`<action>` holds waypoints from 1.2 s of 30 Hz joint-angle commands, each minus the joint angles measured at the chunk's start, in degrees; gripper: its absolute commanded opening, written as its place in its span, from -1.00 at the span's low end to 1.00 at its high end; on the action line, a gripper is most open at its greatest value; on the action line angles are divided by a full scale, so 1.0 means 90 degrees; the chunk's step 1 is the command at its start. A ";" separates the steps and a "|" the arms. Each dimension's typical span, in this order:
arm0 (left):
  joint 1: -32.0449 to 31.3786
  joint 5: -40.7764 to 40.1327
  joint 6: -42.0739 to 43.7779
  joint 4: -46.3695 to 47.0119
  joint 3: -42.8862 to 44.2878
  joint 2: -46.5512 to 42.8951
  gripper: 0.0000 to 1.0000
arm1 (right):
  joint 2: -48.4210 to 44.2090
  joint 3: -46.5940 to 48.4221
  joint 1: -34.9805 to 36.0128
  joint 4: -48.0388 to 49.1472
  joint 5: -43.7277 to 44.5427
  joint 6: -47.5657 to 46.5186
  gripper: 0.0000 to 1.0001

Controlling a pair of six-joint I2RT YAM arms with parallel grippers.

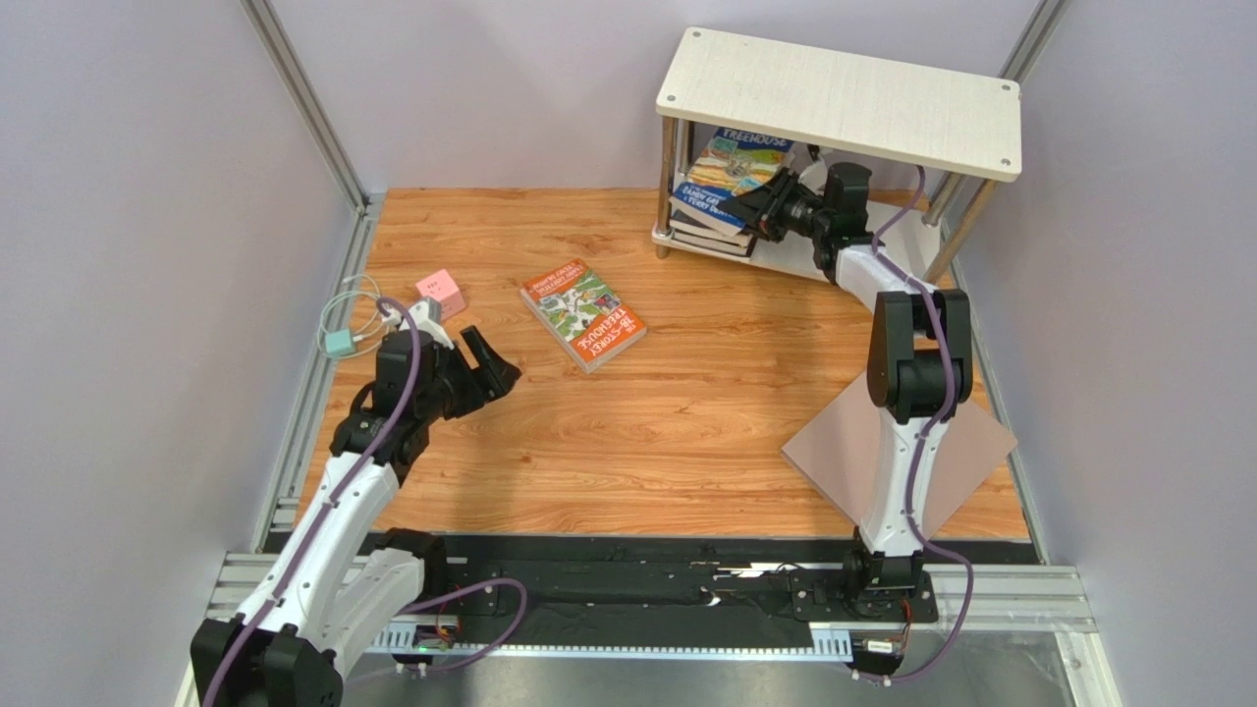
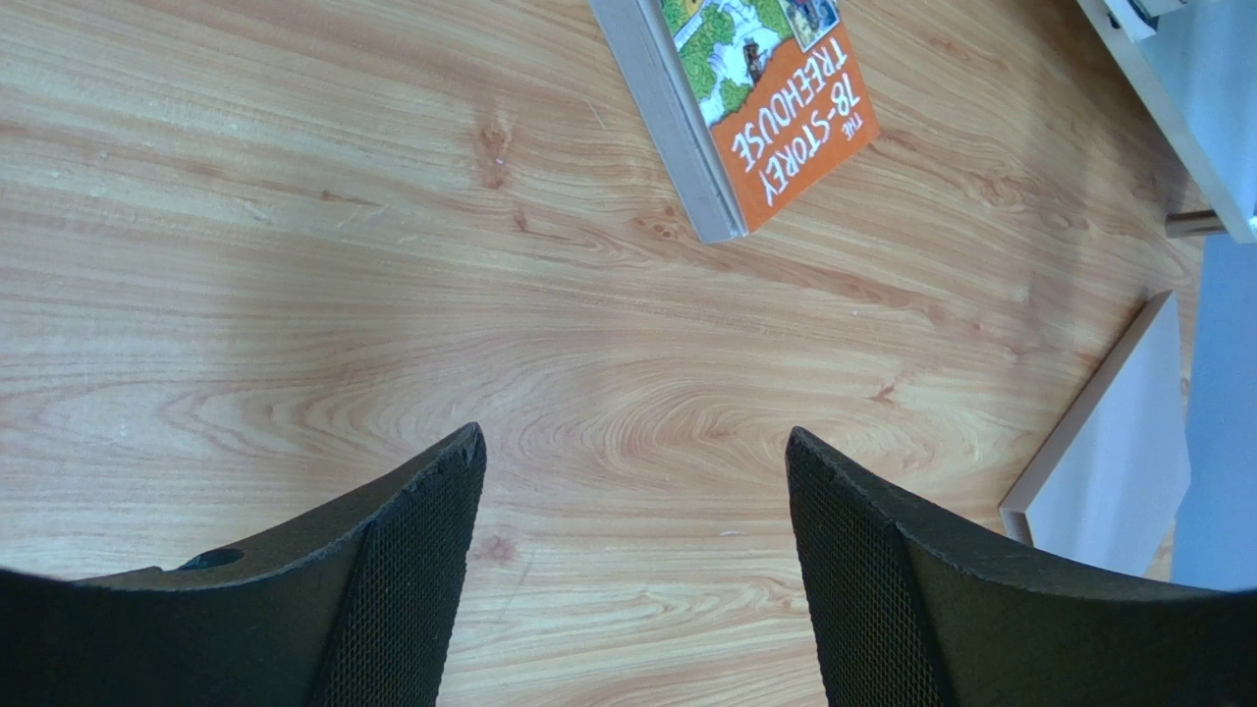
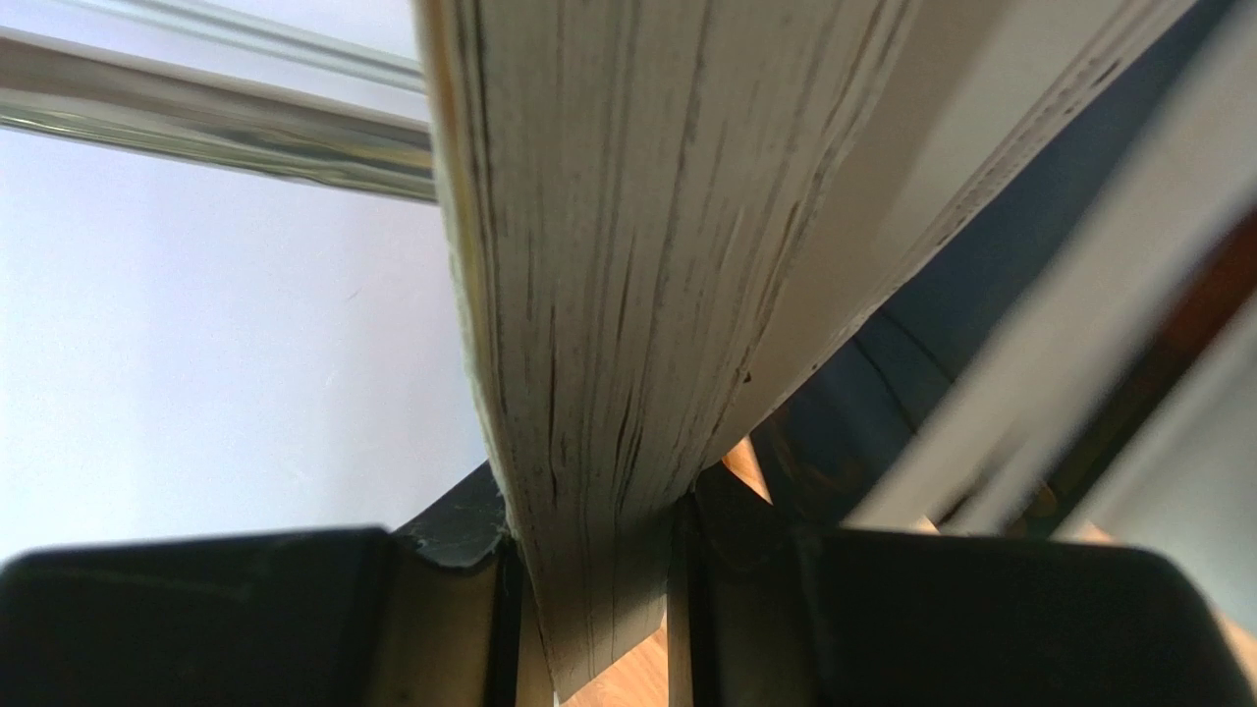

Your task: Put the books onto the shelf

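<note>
The right hand (image 1: pixel 767 206) pinches a blue-covered book (image 1: pixel 733 165) by its page edge and holds it tilted beneath the top board of the shelf (image 1: pixel 841 100). The stack of books (image 1: pixel 705 224) on the lower tier sits just below the hand. The left hand (image 1: pixel 475 371) hovers over the bench (image 1: pixel 694 427), spread wide with nothing in its grasp. The orange book (image 1: pixel 583 315) lies flat ahead of it, slightly to its right. A cardboard sheet (image 1: pixel 826 442) lies well behind the right hand.
</note>
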 commanded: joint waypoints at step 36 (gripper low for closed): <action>-0.0007 0.0196 0.0023 0.0399 -0.0285 -0.0073 0.55 | 0.0738 0.1515 -0.0159 -0.2264 0.0046 -0.0893 0.16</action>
